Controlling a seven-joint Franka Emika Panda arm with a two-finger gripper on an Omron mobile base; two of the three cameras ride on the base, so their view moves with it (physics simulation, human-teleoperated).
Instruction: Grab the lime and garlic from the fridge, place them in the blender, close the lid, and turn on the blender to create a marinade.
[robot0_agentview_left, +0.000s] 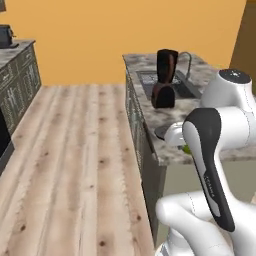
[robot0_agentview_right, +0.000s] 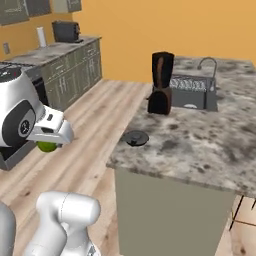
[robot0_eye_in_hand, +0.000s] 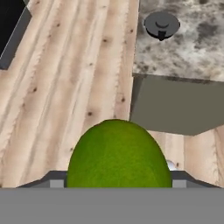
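My gripper (robot0_agentview_right: 50, 142) is shut on the lime (robot0_agentview_right: 46, 147), a yellow-green fruit that bulges large between the fingers in the hand view (robot0_eye_in_hand: 118, 155). It hangs over the wooden floor, left of the island counter (robot0_agentview_right: 200, 145) and apart from it. The blender (robot0_agentview_right: 161, 85), a black jar on a reddish-brown base, stands uncovered on that counter beside the sink. The dark round lid (robot0_agentview_right: 136, 137) lies flat near the counter's near corner, and the hand view has this lid (robot0_eye_in_hand: 162, 24) ahead of the lime. The lime (robot0_agentview_left: 186, 148) is a green sliver behind my arm. The fridge is out of view.
A sink (robot0_agentview_right: 192, 92) with a faucet sits behind the blender. The counter's grey end panel (robot0_eye_in_hand: 179, 103) drops to the wooden floor (robot0_agentview_left: 75, 165). A long counter (robot0_agentview_right: 60, 55) with a small black toaster (robot0_agentview_right: 66, 31) runs along the far left wall. A black appliance front (robot0_eye_in_hand: 11, 30) stands at the left.
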